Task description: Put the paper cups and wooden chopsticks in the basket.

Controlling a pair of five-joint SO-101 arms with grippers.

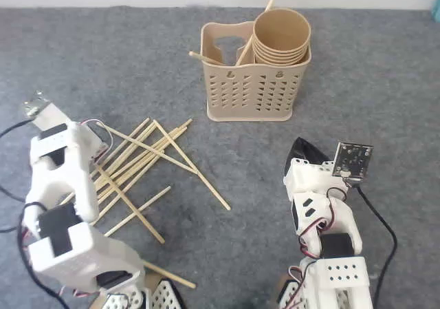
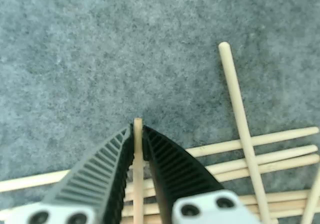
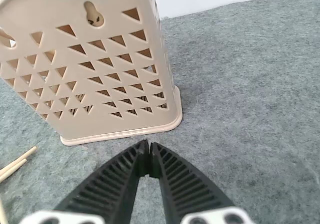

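From the high view, you had the basket (image 1: 254, 92) standing upright at the far middle of the grey table (image 1: 385, 82). The paper cups (image 1: 282, 34) sat nested in a stack in its right compartment, with a few basket chopsticks (image 1: 205, 57) leaning in the left one. The loose chopsticks (image 1: 148, 157) lay criss-crossed on the table beside your left arm (image 1: 62, 171). Your right arm (image 1: 323, 212) sat near the basket's front.

In the left wrist view, your left pincer (image 2: 138, 130) was clenched on a single held chopstick (image 2: 137, 184), its tip poking out just past the jaws, above other sticks lying across the table.

In the right wrist view, your right pincer (image 3: 149, 149) was clenched with nothing between the jaws, just in front of the basket's perforated wall.
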